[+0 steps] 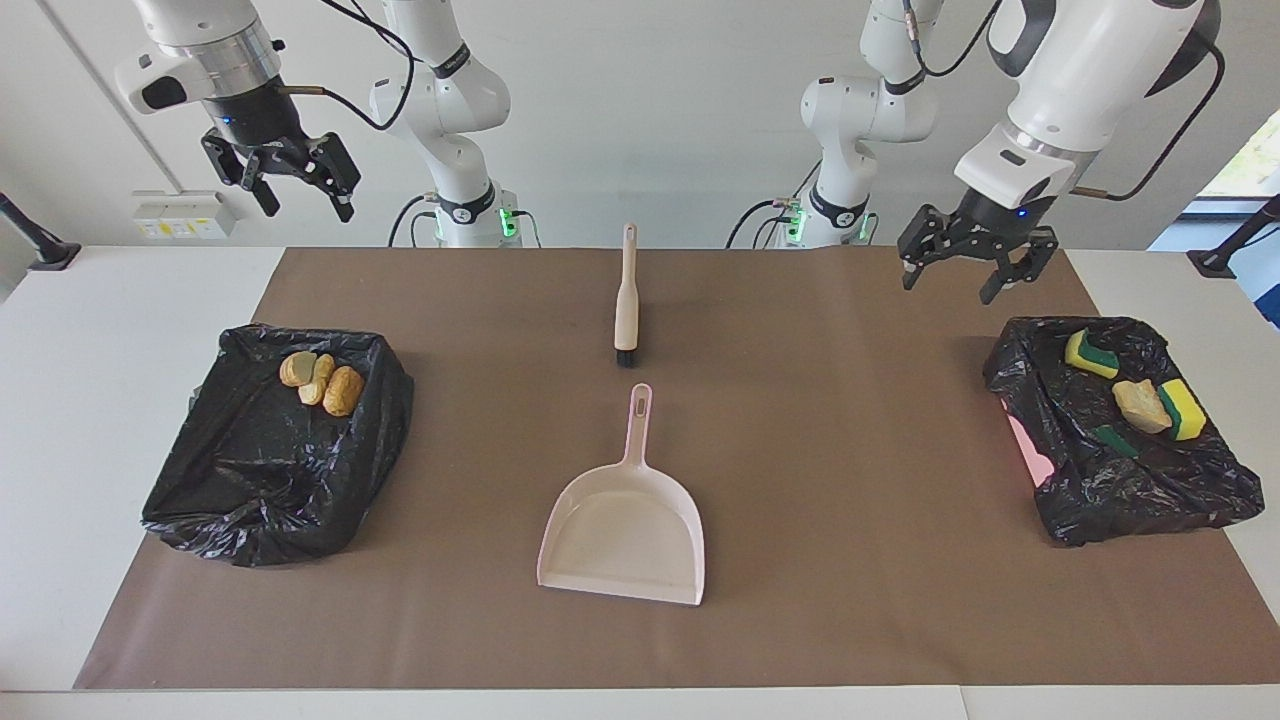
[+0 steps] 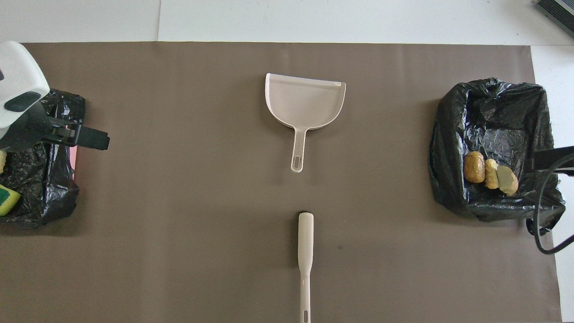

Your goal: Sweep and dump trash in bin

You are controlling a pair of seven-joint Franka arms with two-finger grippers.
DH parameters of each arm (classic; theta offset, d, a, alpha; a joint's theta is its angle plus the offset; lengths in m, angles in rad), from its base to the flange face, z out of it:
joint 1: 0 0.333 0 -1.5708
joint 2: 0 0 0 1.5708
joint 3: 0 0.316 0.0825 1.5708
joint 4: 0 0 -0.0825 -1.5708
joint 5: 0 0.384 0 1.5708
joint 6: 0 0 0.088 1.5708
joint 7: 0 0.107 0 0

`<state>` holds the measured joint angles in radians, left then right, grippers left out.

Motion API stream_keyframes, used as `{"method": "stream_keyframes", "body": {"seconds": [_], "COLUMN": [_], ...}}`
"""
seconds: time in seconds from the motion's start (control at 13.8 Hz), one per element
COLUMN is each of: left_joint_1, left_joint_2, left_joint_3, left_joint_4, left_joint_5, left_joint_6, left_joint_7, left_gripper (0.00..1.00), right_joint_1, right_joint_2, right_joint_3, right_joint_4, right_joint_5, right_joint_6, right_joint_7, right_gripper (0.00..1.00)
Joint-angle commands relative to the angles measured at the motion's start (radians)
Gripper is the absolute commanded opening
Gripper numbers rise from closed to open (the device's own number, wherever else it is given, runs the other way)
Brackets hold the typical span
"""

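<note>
**Both arms raised, trash already in the bins**

On the desk [image 1: 130, 330], a brown mat [image 1: 850, 600] over most of it. Two black-lined bins: right-arm end bin [image 1: 260, 480] with three pastries [image 1: 322, 381]; left-arm end bin [image 1: 1150, 490] with sponges [image 1: 1184, 408] and bread chunk [image 1: 1140, 405]. Wide bare mat between. Mid-mat, dustpan [image 1: 622, 530], then brush [image 1: 626, 300] toward the robots' edge. Left gripper [image 1: 962, 268] over the mat's corner, fingers spread, empty. Right gripper [image 1: 297, 187] high over its corner, likewise spread and empty.

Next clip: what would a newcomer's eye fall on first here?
The pink dustpan lies empty mid-table, the brush nearer the robots. Black-lined bins at both ends hold the trash: pastries at the right arm's end, sponges at the left's. Both grippers, left and right, hang open and empty.
</note>
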<state>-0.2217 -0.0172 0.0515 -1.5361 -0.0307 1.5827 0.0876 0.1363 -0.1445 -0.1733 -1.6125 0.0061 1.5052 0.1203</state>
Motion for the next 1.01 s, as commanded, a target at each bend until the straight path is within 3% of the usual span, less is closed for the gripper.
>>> {"method": "stream_keyframes", "body": {"seconds": [0.0, 0.65, 0.94], "left_joint_1": [0.009, 0.024, 0.022], "left_joint_2": [-0.004, -0.015, -0.018], "left_joint_3": [-0.004, -0.005, -0.005], "left_joint_4": [0.078, 0.091, 0.09], "left_joint_5": [0.044, 0.031, 0.031], "left_joint_6": [-0.117, -0.147, -0.147], "left_joint_7": [0.052, 0.075, 0.075], "left_gripper": [1.0, 1.0, 1.0], "right_joint_1": [-0.003, -0.003, -0.046], "right_joint_2": [-0.009, -0.009, -0.007], "right_joint_3": [0.0, 0.002, 0.043], "right_joint_4": [0.0, -0.001, -0.003], "right_joint_5": [-0.001, 0.006, 0.008], "right_joint_6": [-0.01, -0.01, -0.01], "right_joint_7": [-0.024, -0.024, -0.027], "right_gripper": [1.0, 1.0, 1.0]}}
